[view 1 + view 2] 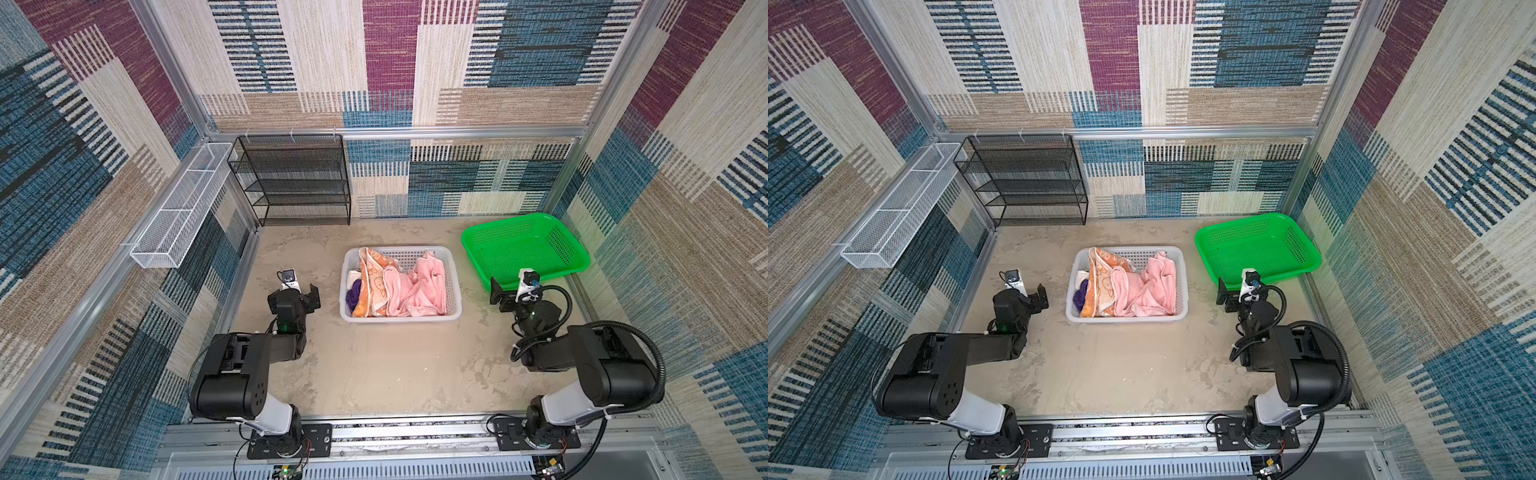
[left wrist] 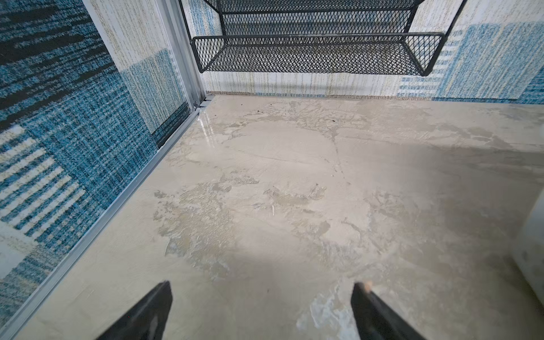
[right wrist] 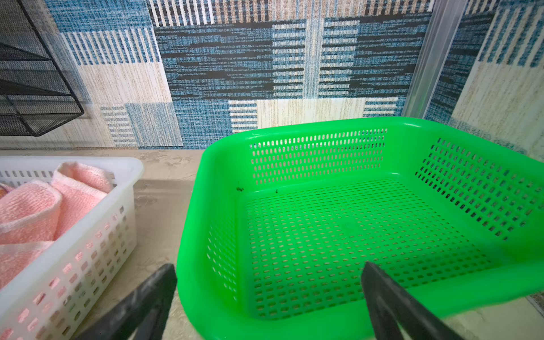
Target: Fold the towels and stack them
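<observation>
Left gripper [image 2: 262, 287] at 9 o'clock, right gripper [image 3: 269, 268] at 3 o'clock of the white basket [image 1: 400, 319]. Both released, probably staged to pick towels [image 1: 417, 286].

Right gripper [image 3: 268, 265]: jaws spread wide, dark and blurred up close, one over the gap between the two baskets, the other over the green basket's near rim.
Green basket [image 3: 323, 132]: dead ahead on the table, slotted floor and walls in plain sight, tucked near the wall corner.
White basket [image 3: 88, 265]: just beside the green one, a strip of table between them.
Pink towel [image 3: 35, 212]: bunched inside the white basket.
Table [image 3: 159, 212]: mottled beige.
Black mesh shelf [image 3: 35, 88]: only a corner showing, against the wall.
Wall [image 3: 235, 73]: blue, cream and tan patchwork behind both baskets.
</observation>
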